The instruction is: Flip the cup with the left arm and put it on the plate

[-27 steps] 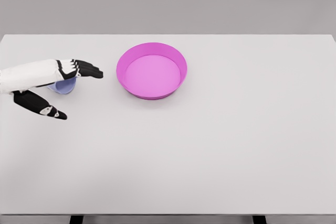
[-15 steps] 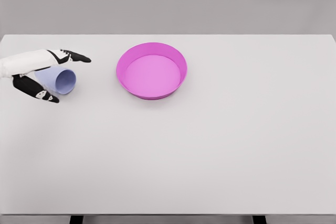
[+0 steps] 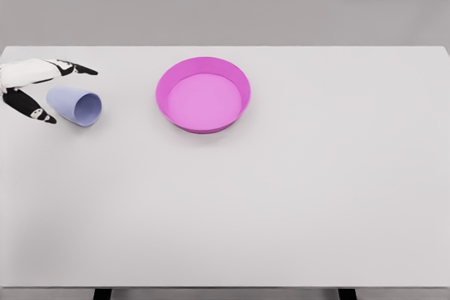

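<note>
Here my left hand (image 3: 31, 86), cut off at the left edge, splays its fingers (image 3: 79, 69) loosely around the tipped pale-blue plastic cup (image 3: 75, 106), grasping nothing; round pink plate (image 3: 203, 95) lies right.

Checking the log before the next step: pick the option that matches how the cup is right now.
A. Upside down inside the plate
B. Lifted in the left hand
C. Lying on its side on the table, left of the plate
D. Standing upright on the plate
C: the cup lies on its side on the table, mouth toward the plate, with the left hand open beside it.
</note>
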